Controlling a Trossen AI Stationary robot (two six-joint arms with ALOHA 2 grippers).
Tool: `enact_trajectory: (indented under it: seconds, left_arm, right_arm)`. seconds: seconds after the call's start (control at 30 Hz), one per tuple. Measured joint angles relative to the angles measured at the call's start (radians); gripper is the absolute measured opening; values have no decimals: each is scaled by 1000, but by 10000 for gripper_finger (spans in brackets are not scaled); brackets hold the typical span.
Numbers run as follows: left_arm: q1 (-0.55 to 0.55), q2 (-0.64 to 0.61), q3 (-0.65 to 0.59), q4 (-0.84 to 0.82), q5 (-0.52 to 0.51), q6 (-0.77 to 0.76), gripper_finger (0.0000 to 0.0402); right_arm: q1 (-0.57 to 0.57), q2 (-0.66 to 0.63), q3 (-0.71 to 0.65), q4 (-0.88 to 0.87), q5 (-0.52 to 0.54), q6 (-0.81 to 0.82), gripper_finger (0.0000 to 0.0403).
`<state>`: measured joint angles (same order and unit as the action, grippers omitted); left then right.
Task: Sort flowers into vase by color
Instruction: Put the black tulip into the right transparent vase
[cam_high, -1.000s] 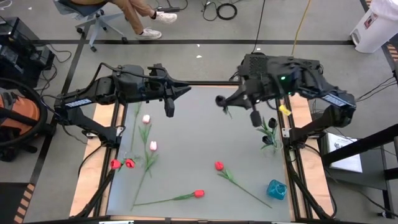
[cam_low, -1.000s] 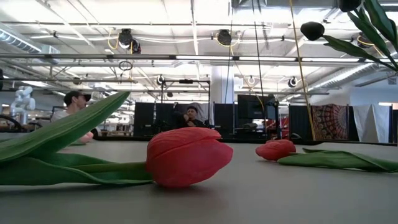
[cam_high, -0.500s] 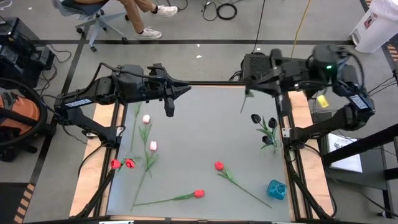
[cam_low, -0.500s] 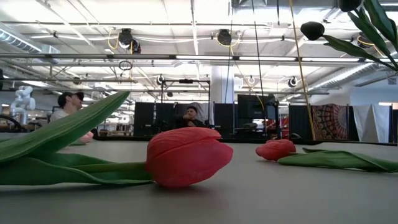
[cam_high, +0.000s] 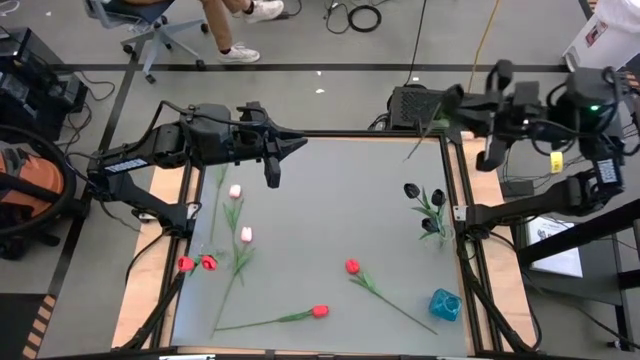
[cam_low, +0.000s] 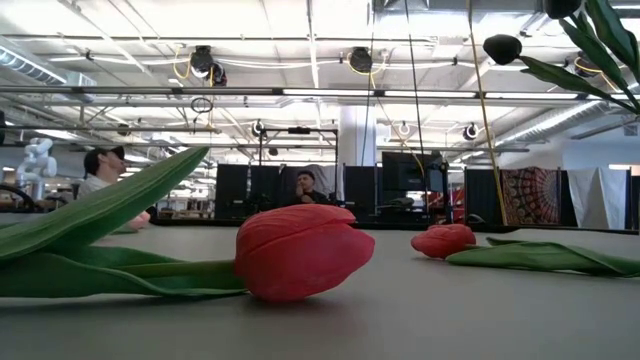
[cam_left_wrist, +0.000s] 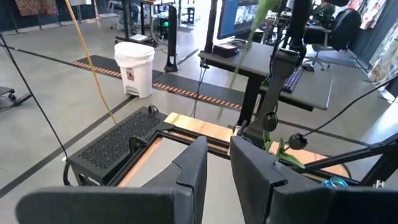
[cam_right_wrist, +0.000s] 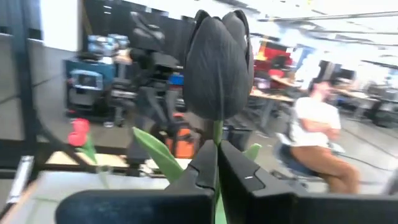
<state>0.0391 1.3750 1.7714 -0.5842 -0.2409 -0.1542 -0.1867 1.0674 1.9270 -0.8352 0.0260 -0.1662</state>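
Right gripper (cam_right_wrist: 214, 163) is clamped tight on the stem of a black tulip (cam_right_wrist: 216, 65), held raised past the table's far right corner; stem (cam_high: 422, 138) is seen slanting over the frame there. Left gripper (cam_high: 274, 170) is parked over the far left of the table (cam_high: 330, 200), fingers (cam_left_wrist: 193, 168) slightly parted, nothing held. Three black tulips (cam_high: 428, 210) are grouped at the right edge. Pink tulips (cam_high: 240, 212) and red tulips (cam_high: 197, 263) lie on the left, two more red ones (cam_high: 335, 290) near the front. A blue object (cam_high: 444, 304) sits at front right

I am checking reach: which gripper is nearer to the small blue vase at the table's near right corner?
Right. The right gripper, gripping a black tulip, is beyond the table's far right corner; the left gripper is at the far left, diagonally opposite the blue vase.
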Motion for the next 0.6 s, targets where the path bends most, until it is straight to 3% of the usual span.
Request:
enact_trajectory:
  seconds: [0.27,0.6]
  left_arm:
    - [0,0,0,0,0,0,77]
    - [0,2,0,0,0,-18,77]
  right_arm:
    - [0,-69,0,-94,163,-6,0]
    - [0,-159,0,-225,238,26,0]
